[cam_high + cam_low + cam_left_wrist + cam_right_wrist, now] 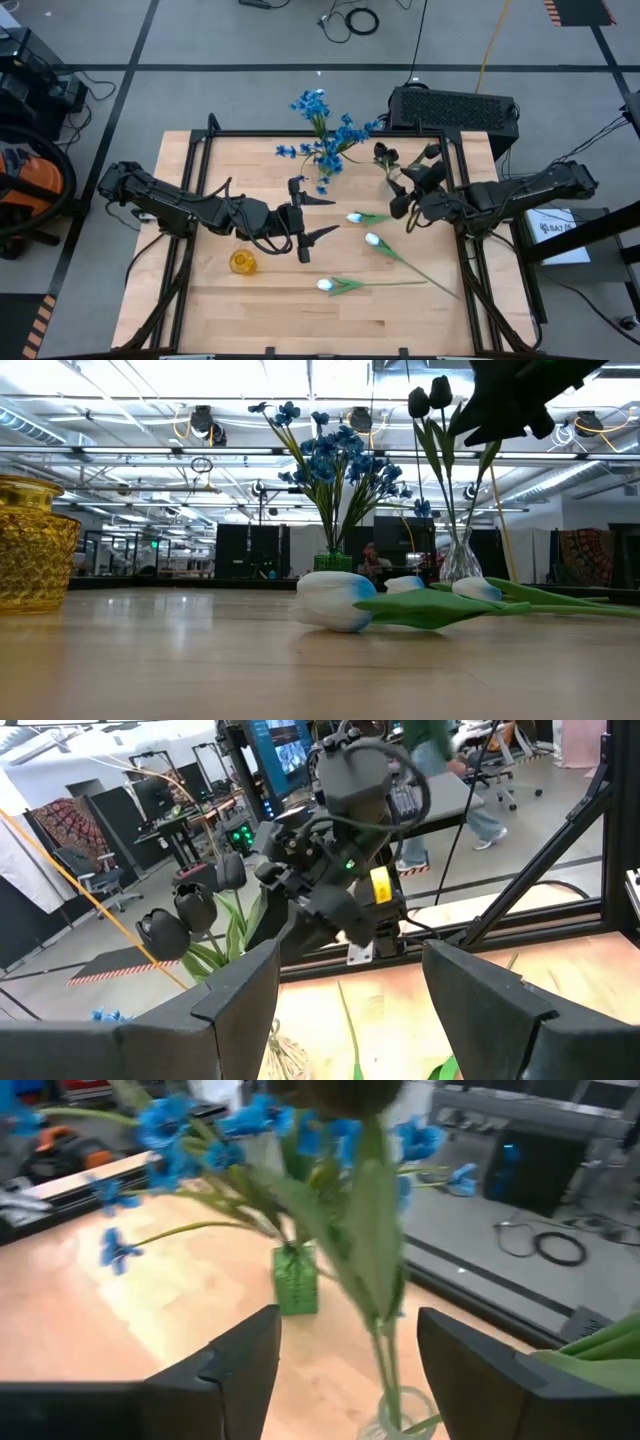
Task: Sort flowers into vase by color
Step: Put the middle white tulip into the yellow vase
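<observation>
Blue flowers [325, 130] [340, 460] stand in a small green vase [322, 187] [296, 1280]. Dark tulips [385, 153] [430, 400] [190, 910] stand in a clear vase [460, 560] [400, 1415]. Three white tulips [355, 217] [372, 240] [325, 285] lie flat on the table. My right gripper [405, 212] [350, 1370] is open above the clear vase. A dark tulip's stem [385, 1280] rises between its fingers without touching them. My left gripper [335, 216] [350, 1000] is open over the table's middle, facing the right arm.
An amber glass vase [242, 262] [35, 540] stands near the left gripper, toward the near edge. A black frame [450, 150] borders the table, and a black box [455, 105] sits beyond its far right corner. A person [430, 750] walks in the room behind.
</observation>
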